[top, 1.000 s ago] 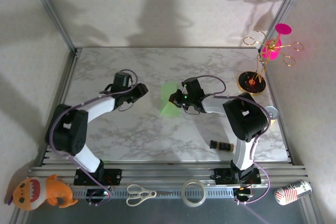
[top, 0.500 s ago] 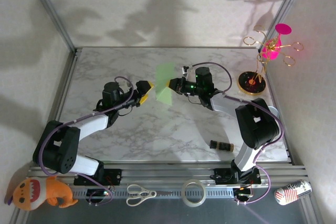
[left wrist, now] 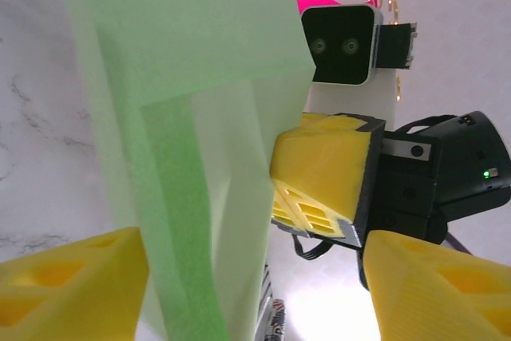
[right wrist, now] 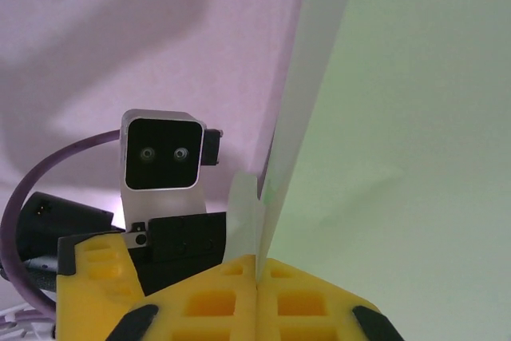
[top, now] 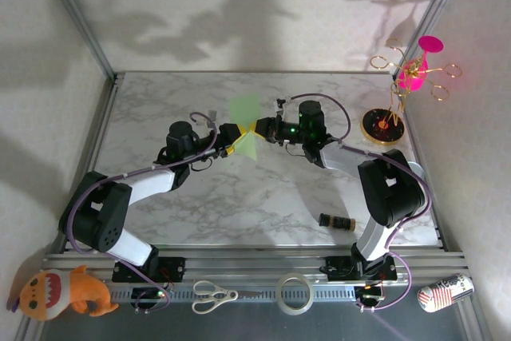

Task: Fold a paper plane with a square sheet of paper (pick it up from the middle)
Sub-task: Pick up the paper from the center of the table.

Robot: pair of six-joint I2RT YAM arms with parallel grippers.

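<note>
The left gripper (top: 231,140) has swung in from the side, and its yellow fingers (left wrist: 72,277) now stand apart on either flank of the thin, light green, part-folded sheet of paper (top: 244,109). The right gripper (top: 260,128) holds that sheet pinched upright above the middle of the white marble table (top: 160,101). We judge the left is ready to close for the next crease.

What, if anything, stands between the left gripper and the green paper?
Nothing visible does. The green paper, pinched by the shut right gripper, hangs directly between the open fingers of the left gripper.
</note>
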